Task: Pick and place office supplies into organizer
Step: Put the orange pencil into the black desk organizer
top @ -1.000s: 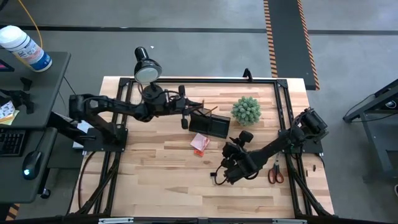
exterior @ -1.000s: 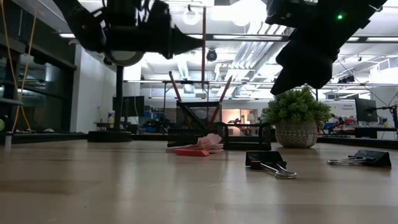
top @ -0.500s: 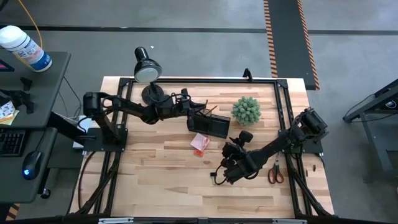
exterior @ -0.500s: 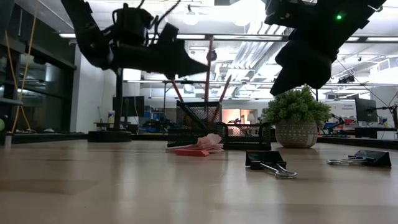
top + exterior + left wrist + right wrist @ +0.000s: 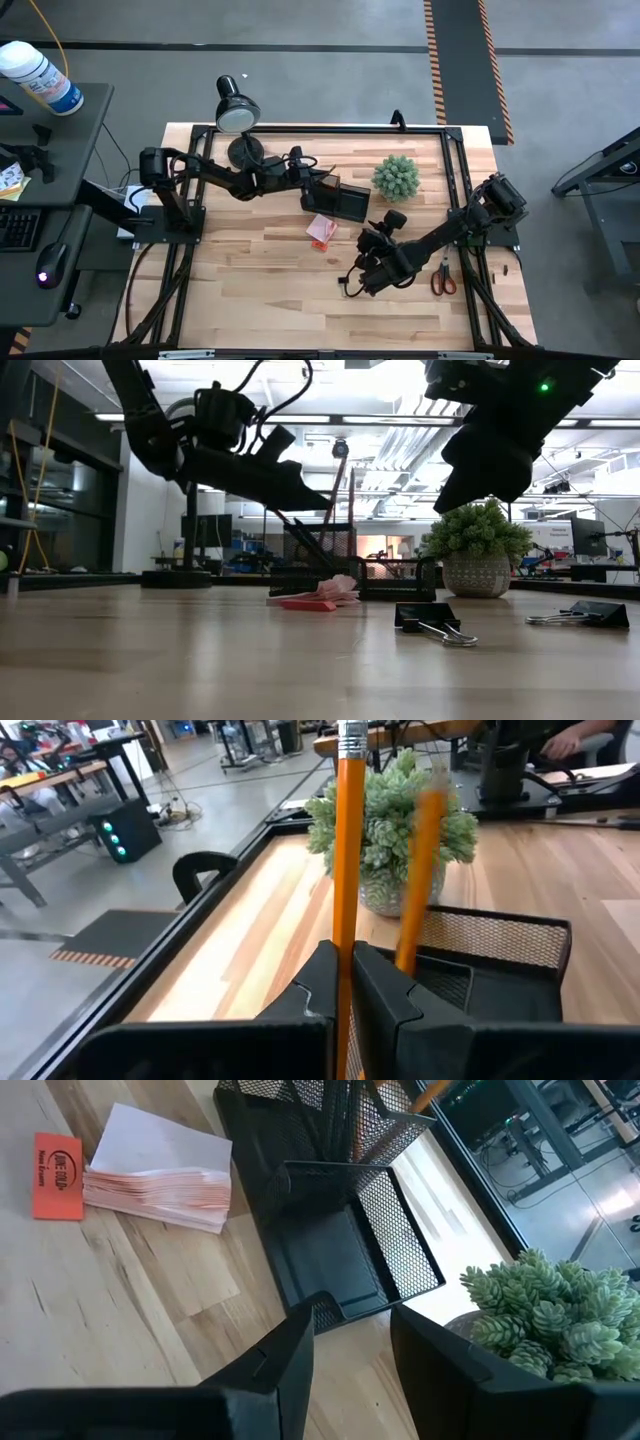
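Left of the organizer [image 5: 338,203], the left hand [image 5: 318,186] is clamped tight on an orange pencil [image 5: 346,870], poised over the organizer's tall mesh back section. A pink sticky-note pad [image 5: 321,230] lies just in front of the organizer on the surface [image 5: 250,270]. Further right, the right hand [image 5: 365,272] hangs with fingers apart, gripping nothing, above a binder clip [image 5: 432,622]; red-handled scissors [image 5: 442,276] lie beyond.

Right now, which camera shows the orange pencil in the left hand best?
The left wrist view: the orange pencil stands upright, clamped in the left hand. The low view shows it as a thin line; the high view barely shows it; the right wrist view doesn't clearly.
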You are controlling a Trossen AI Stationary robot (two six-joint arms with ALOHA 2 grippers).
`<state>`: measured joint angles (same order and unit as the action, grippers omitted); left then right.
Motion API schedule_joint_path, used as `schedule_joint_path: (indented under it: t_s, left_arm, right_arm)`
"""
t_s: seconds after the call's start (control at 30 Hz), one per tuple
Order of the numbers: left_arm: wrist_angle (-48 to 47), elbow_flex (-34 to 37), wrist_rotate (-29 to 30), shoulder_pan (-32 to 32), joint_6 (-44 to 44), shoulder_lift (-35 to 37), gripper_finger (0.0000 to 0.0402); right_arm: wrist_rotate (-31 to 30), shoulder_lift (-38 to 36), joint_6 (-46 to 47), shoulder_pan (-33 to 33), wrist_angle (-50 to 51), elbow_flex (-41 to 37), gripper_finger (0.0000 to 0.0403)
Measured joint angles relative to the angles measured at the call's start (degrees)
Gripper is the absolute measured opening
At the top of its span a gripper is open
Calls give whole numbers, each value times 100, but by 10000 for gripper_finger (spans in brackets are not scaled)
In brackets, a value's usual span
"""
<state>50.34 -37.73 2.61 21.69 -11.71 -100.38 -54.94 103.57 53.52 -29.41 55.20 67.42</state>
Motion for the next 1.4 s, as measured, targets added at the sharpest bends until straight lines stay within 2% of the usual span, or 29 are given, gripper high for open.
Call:
schedule_joint_path:
  t_s: [0.3, 0.5, 0.7, 0.97, 1.4]
  left_arm:
    - [-192, -7, -27, 0, 127, 18, 0]
    - [-162, -7, -420, -7, 233, 17, 14]
    - [-187, -7, -482, -36, 400, 12, 24]
    - [-45, -3, -1094, -40, 297, -4, 26]
    - [-21, -3, -1075, -37, 55, -8, 26]
  right_arm:
    - [5, -3, 0, 0, -3, 0, 129]
    - [26, -5, 0, 0, -3, 0, 129]
    - [28, -5, 0, 0, -6, 0, 129]
    - [54, -5, 0, 0, -22, 0, 129]
    - [70, -5, -2, 0, -22, 0, 129]
